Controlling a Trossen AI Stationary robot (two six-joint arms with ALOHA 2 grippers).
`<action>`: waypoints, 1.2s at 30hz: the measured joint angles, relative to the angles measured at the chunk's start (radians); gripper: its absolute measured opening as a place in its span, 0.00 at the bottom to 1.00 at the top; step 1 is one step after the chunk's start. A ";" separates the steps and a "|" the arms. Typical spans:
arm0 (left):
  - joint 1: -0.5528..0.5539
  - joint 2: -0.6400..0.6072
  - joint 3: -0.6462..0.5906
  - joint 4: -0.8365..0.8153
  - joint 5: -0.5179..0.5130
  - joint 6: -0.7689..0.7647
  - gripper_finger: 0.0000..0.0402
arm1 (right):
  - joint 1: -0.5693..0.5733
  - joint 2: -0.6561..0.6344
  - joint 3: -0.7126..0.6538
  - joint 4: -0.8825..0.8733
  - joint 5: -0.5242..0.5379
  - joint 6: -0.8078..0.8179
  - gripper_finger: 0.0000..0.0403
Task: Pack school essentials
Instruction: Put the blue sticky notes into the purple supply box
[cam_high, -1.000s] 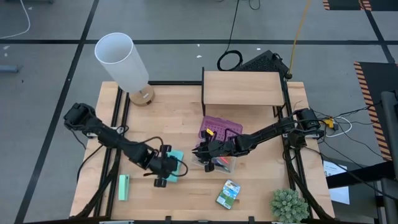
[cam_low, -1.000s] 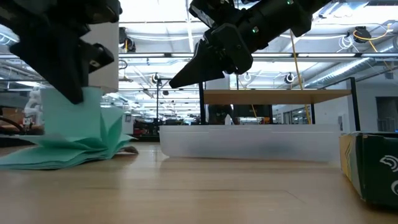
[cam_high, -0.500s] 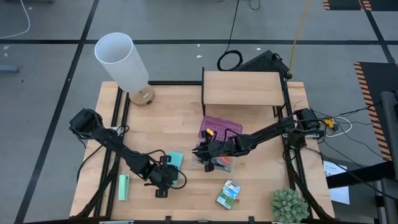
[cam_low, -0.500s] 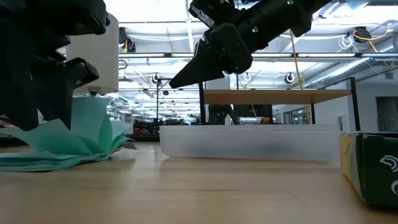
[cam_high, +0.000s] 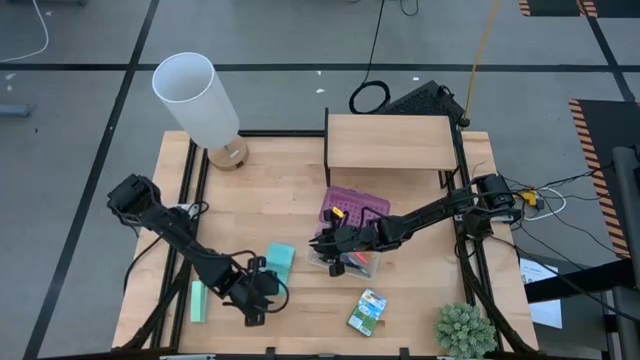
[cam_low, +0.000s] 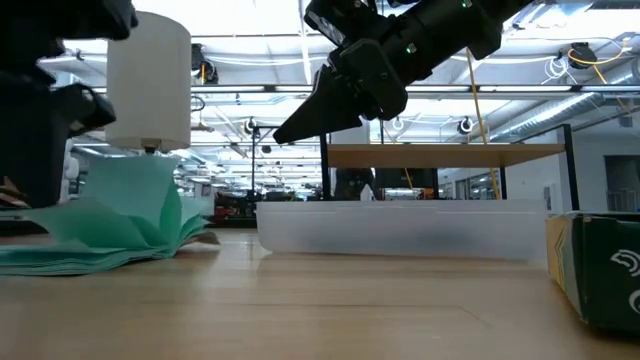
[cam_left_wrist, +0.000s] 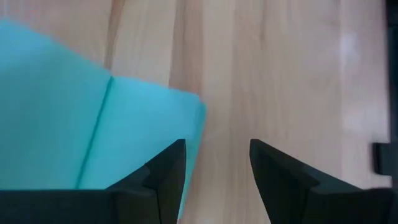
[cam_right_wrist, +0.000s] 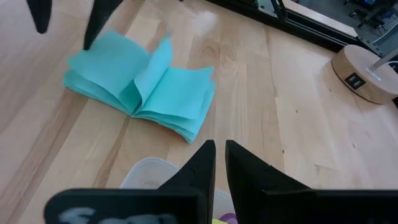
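An open teal paper pad (cam_high: 280, 262) lies flat on the table, some leaves standing up (cam_right_wrist: 143, 93). My left gripper (cam_high: 255, 300) hovers open just near-side of it, with only bare wood between its fingers (cam_left_wrist: 217, 149). My right gripper (cam_high: 325, 247) is shut and hangs above the near-left corner of the clear case (cam_high: 352, 262), which holds red and dark stationery. The case's purple lid (cam_high: 355, 208) lies behind it with a small yellow piece (cam_high: 338, 213) on top. The green-yellow crayon box (cam_high: 368, 311) lies flat near the front edge.
A mint-green block (cam_high: 199, 301) lies at the near left, beside my left arm. A white lamp (cam_high: 196, 98) stands at the far left. A wooden shelf (cam_high: 388, 142) is at the back, and a small plant (cam_high: 462, 329) is at the near right corner.
My left gripper has drawn back from the teal pad toward the table's near edge and a little left, leaving the pad. The pad stays in place with its leaves fanned open.
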 joint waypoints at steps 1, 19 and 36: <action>-0.001 0.000 -0.010 0.008 -0.001 -0.013 0.45 | 0.000 0.000 0.000 0.000 0.000 0.000 0.07; 0.000 -0.032 -0.051 0.091 0.050 -0.001 0.45 | 0.000 0.023 0.000 0.205 -0.005 0.265 0.04; 0.126 -0.332 -0.051 -0.266 -0.311 0.111 0.45 | -0.049 0.097 0.141 0.012 -0.082 0.286 0.00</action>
